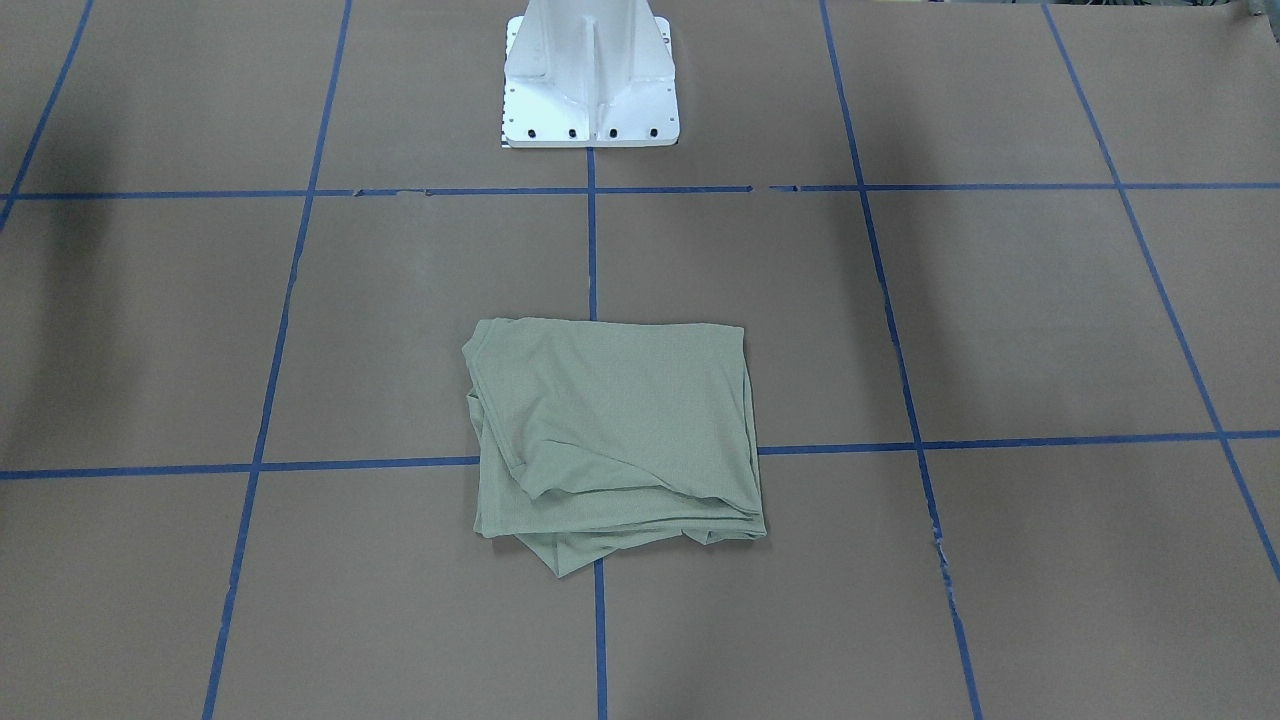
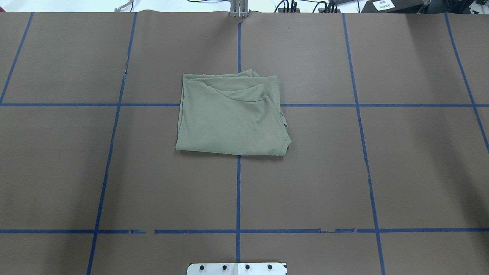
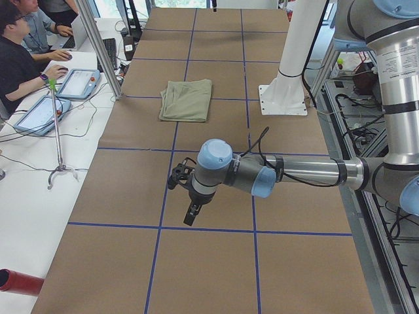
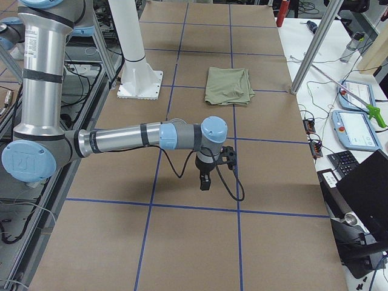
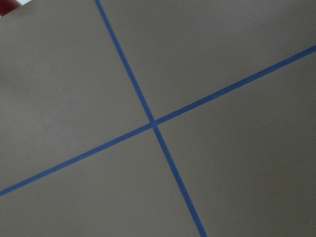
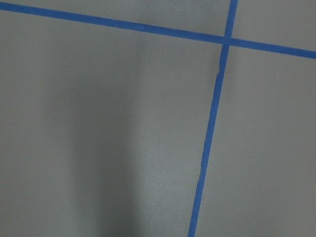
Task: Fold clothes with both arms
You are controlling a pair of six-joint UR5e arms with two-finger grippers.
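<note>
Shirt (image 2: 229,118) sits folded, roughly square, on the desk (image 2: 401,172) straight out from the pedestal base (image 1: 590,100). Far to either side hang the left end effector (image 3: 190,214) and right end effector (image 4: 204,183), neither clearly nearer; spread or pressed together, I cannot tell.

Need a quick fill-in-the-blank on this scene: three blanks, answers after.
The pale sage-green knit shirt lies ____ in a rough rectangle on the brown paper-covered table. It covers a crossing of ____ tape lines. The left arm's black two-finger gripper and the shirt are ____ (touching/apart).
Answers: folded; blue; apart.
</note>
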